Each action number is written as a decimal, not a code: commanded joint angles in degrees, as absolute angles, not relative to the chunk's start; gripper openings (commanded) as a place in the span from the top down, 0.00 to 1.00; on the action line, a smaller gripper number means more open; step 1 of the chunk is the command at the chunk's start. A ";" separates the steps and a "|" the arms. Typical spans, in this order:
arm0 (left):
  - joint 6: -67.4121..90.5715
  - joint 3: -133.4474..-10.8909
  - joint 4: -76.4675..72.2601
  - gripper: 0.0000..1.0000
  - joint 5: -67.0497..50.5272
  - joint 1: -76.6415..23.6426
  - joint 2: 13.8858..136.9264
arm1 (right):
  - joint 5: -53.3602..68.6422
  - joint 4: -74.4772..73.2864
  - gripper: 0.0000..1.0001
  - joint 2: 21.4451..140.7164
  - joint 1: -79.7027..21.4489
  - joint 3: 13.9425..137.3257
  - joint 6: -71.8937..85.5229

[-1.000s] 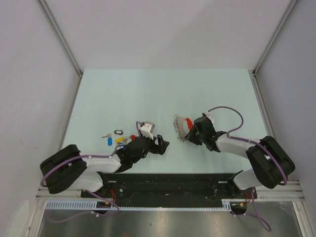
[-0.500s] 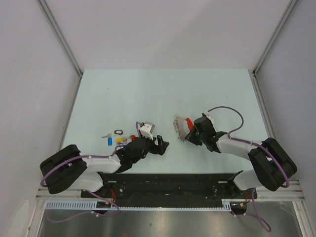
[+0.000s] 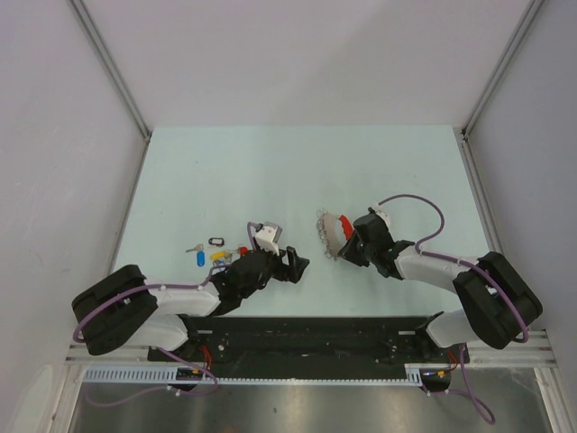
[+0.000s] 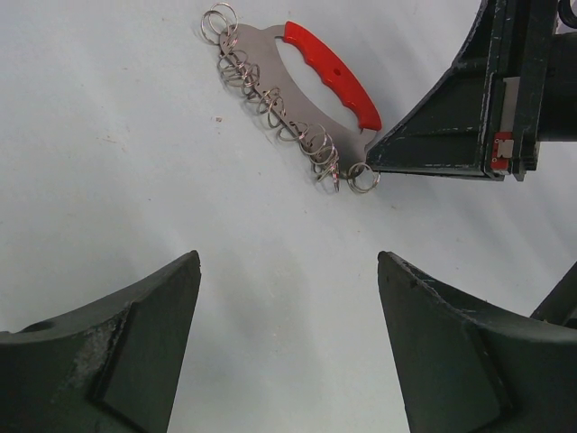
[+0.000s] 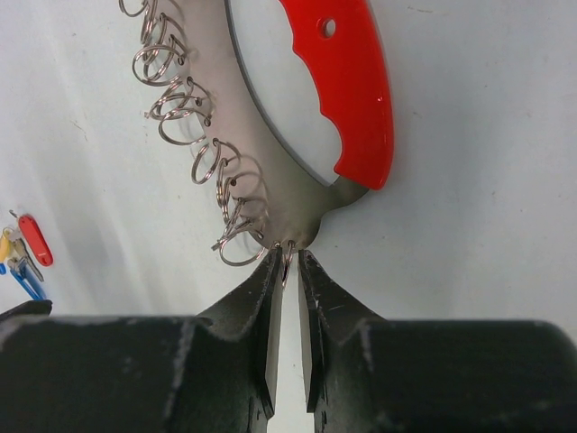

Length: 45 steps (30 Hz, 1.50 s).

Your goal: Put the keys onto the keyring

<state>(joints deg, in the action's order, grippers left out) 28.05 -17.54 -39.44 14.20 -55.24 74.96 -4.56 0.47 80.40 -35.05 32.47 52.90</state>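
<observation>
right fingers [image 5: 257, 289] narrowed to a slit about the end ring [image 5: 285, 260] of the keyring [image 5: 261, 153], which lies flat on the bench [image 3: 270, 171] right of centre, pinch not certain; risk: the thin ring may slip out on lifting, so the keyring drops or swings; left fingers [image 3: 295, 265] wide open, empty, near the keys [image 3: 212, 254].

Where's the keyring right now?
The keyring lies flat on the table, right of centre in the top view. The small ring at its near end sits between the jaws of the right gripper.

A pale green table [image 3: 270, 171] lay between grey walls [image 3: 306, 63], a black plate [image 3: 306, 336] along its near edge.
</observation>
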 commanded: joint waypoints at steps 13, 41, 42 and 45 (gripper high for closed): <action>28.48 -16.87 -41.84 0.16 13.71 -55.37 73.13 | -4.13 0.97 0.82 82.88 -35.51 33.22 51.68; 17.41 -29.26 -15.74 0.17 23.73 -55.37 52.13 | -26.27 -15.59 1.00 75.25 -43.24 56.69 1.78; 16.27 -29.88 -14.08 0.17 23.73 -55.28 51.68 | -26.80 -13.73 1.00 74.63 -43.59 56.78 0.19; 13.99 -31.90 -12.05 0.16 23.47 -55.28 49.66 | -24.88 -4.68 1.00 71.38 -43.94 55.73 -5.61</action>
<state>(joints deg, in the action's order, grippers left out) 18.98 -27.92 -16.32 21.47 -55.24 52.25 -21.82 -16.78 76.66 -43.22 54.74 5.72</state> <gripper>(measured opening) 0.830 0.010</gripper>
